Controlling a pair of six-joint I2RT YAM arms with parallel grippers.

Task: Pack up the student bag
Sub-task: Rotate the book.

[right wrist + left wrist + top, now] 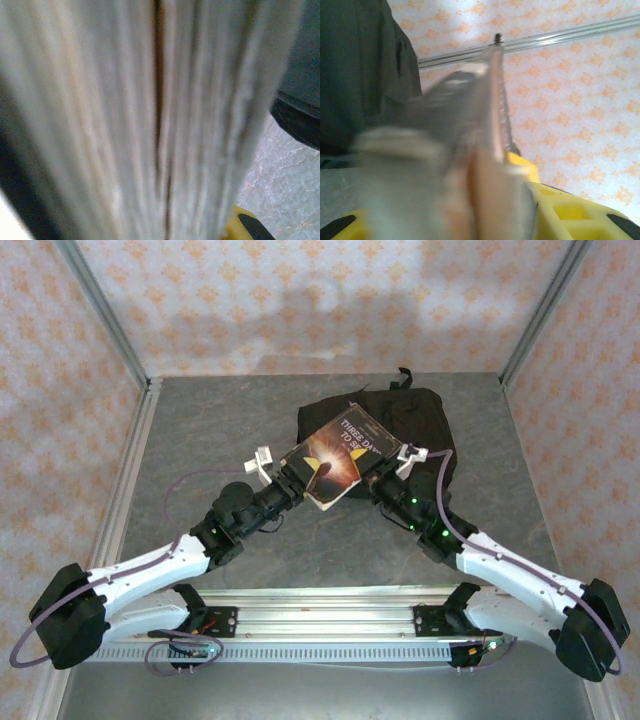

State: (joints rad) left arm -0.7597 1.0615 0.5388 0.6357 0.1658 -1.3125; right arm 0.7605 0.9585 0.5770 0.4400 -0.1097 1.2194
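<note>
Black student bag (425, 425) lies far-centre on table (200, 440), book (338, 455) not in yet, R gripper clamped + L gripper (293, 478) still closing on it over bag's near edge, insertion still to do.

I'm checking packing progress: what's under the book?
The black student bag lies under the book, on the table. The book hides the bag's near-left part, so any opening there is unseen.

The book (335, 455) is over the student bag's (420, 420) near-left part, on the table's (220, 420) far half.
</note>
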